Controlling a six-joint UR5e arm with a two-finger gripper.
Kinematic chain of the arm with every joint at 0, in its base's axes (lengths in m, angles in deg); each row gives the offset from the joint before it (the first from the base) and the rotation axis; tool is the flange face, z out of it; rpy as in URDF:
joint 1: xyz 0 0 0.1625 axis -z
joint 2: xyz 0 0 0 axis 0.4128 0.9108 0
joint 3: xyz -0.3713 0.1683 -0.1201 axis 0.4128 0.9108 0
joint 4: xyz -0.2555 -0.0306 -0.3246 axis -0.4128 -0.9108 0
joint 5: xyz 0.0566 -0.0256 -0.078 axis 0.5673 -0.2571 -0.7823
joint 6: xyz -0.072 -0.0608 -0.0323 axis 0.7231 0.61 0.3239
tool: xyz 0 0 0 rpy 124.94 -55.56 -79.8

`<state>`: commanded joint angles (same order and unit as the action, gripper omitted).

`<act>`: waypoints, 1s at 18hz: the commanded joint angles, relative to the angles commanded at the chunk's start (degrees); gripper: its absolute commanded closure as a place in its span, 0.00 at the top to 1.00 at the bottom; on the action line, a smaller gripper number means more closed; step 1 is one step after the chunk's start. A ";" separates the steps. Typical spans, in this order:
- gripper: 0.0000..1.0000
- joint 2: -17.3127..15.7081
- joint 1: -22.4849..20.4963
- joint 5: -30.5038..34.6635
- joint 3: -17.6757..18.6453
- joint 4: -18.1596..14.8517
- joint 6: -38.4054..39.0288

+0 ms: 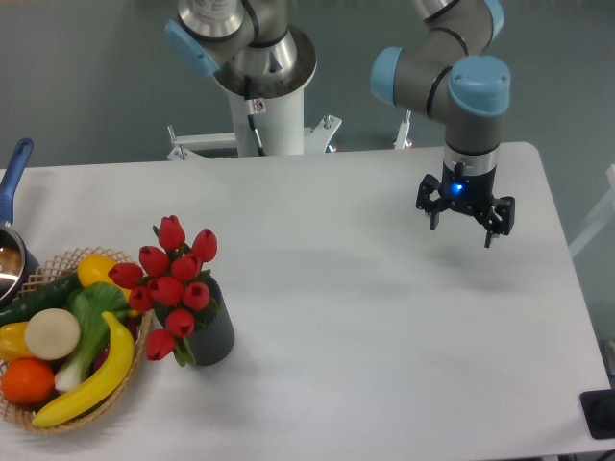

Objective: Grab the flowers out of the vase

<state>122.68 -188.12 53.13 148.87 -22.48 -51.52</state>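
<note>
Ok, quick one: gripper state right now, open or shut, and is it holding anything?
Gripper: open, holding nothing, hanging above the table far to the right of the flowers, which sit in the vase.

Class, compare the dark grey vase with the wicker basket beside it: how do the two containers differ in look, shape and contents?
The vase is a dark grey, ribbed, upright cylinder; the basket is pale woven wicker, wide and shallow. The vase holds the flowers, red tulips with green leaves; the basket holds mixed fruit and vegetables, including a banana. Both are open-topped, full, and stand side by side at the table's left, far from the pincer.
</note>
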 joint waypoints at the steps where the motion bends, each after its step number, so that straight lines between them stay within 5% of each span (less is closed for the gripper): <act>1: 1.00 0.00 0.00 0.00 0.00 0.00 0.09; 18: 1.00 -1.22 2.55 -3.94 0.18 0.35 10.00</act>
<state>121.46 -185.57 49.19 149.04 -22.13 -41.52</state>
